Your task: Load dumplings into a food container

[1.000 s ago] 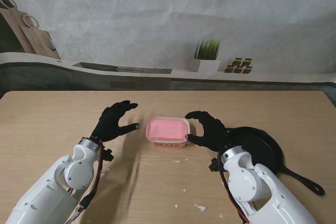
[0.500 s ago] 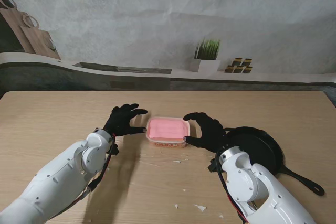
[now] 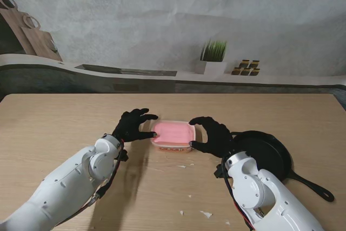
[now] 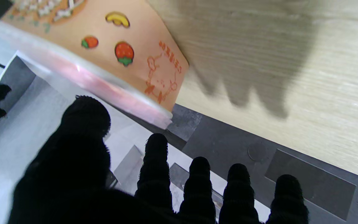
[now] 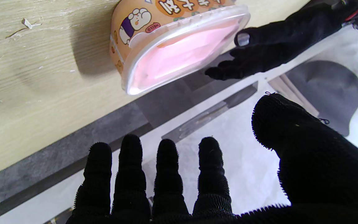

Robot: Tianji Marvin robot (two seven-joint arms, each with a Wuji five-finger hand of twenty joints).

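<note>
- Food container [image 3: 172, 135], clear lid on, sits mid-counter [image 3: 65, 123] btwn the two black-gloved hands; pink contents show through lid, no dumplings in sight.
- Left hand [image 3: 133, 125] at container's left edge, fingers [image 3: 150, 133] spread, one tip touching or just over the lid rim; grasping nothing.
- Right hand [image 3: 212, 135] at container's right side, fingers curled loosely w/ thumb near the front corner; can't tell whether it touches; nothing gripped.
- Left wrist view: orange side wall of container [image 4: 129, 53] shows cartoon strawberries, a banana, an outline animal w/ small characters, too small to read.
- Right wrist view: container [image 5: 172, 40] wall carries a white cartoon figure, a tag reading "HELLO", larger characters cut off at the frame edge; left hand [image 5: 275, 46] visible beyond it.
- Black frying pan [image 3: 267, 155] on counter just right of right hand, handle pointing toward me & right; looks empty from what shows.
- White crumbs [image 3: 205, 214] scattered on counter nearer to me.
- Potted plant [image 3: 212, 57] on ledge behind.
</note>
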